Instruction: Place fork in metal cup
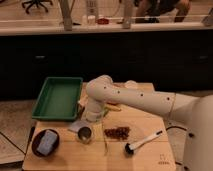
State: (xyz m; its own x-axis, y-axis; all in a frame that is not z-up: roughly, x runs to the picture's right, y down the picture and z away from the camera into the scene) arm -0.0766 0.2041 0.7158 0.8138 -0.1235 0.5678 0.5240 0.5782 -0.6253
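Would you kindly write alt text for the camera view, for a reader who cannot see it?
A white robot arm bends over a wooden table, its gripper low beside a metal cup. A green tray lies behind the cup, a dark bowl sits at picture left, and a brush at picture right.
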